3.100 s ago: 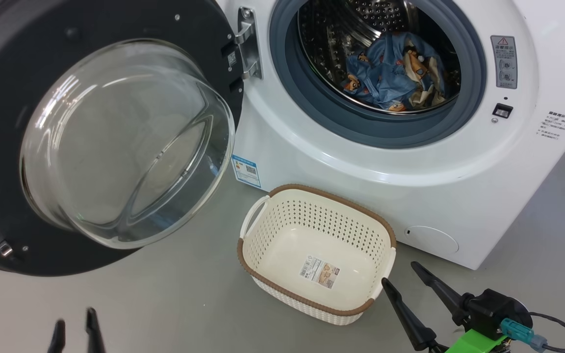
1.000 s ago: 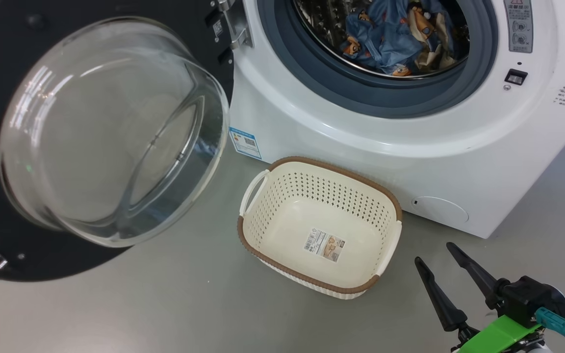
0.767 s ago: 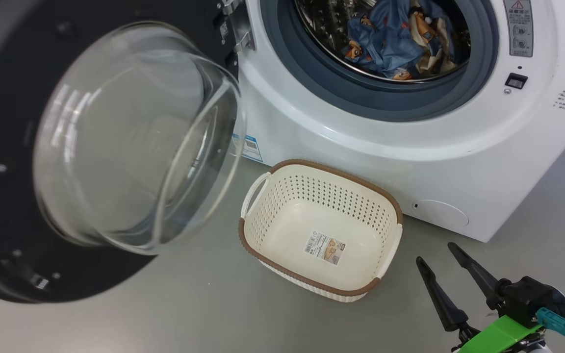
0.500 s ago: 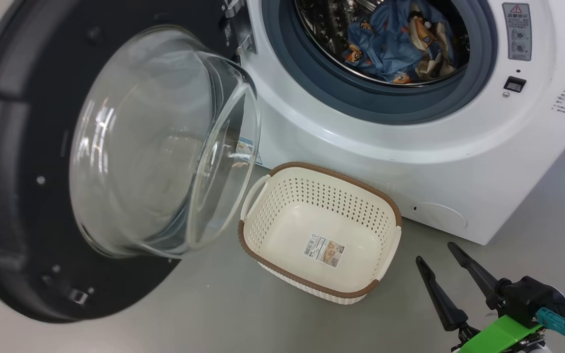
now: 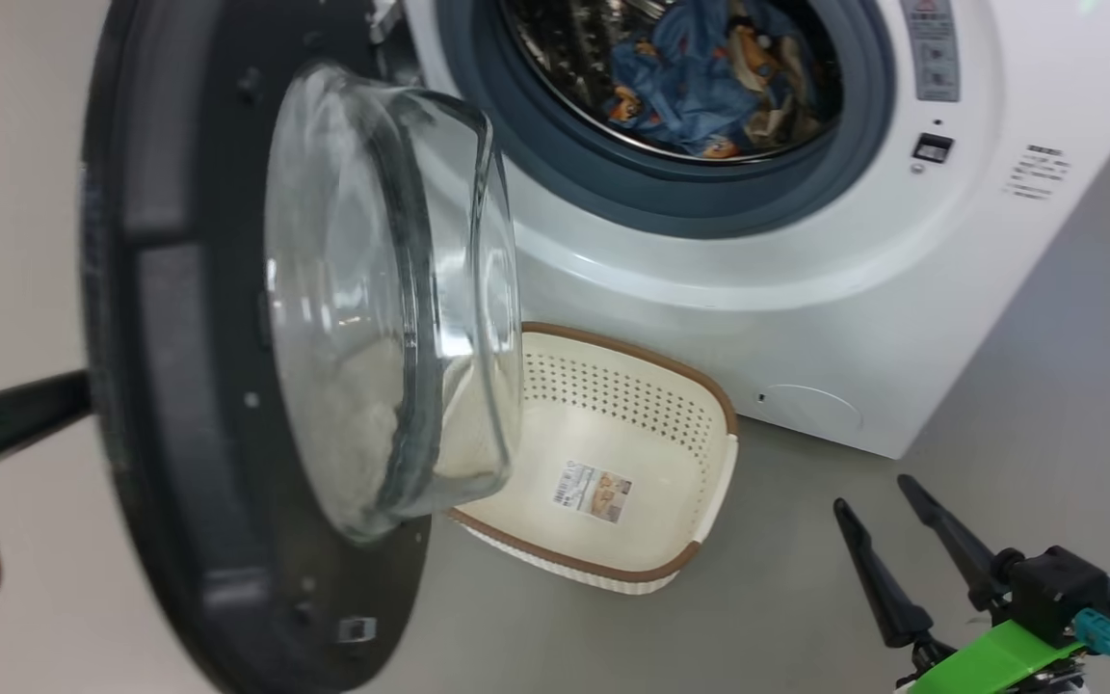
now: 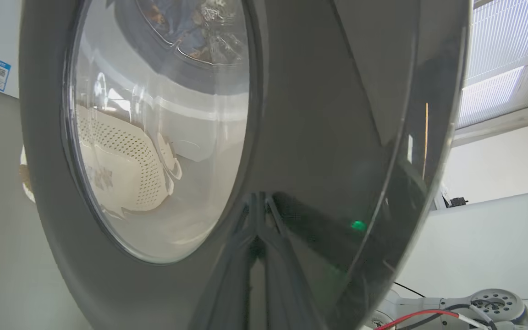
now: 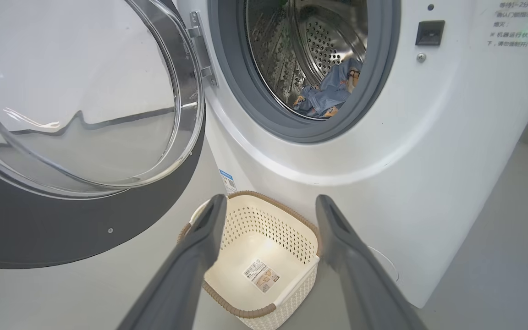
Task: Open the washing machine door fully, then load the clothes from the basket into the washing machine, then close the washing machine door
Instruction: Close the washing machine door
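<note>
The left hand (image 6: 258, 237) is set against the outer face of the washing machine door (image 5: 160, 289), its tips meeting their own reflection in the glossy black rim. It is closed. From the head view one of its dark fingers (image 5: 30, 413) reaches in behind the door's edge. The door stands partly swung out from the washing machine (image 5: 709, 318), with its glass bowl bulging away from that hand, towards the basket (image 5: 613, 405).

The right hand (image 5: 873, 492) hangs low over the grey floor (image 5: 806, 598), fingers spread wide with nothing between them. The basket sits on the floor just ahead of its fingertips, close against the machine's front, its paper label showing on the bottom. Up beyond the basket from that hand, the clothes (image 5: 690, 87) lie inside the steel drum.
</note>
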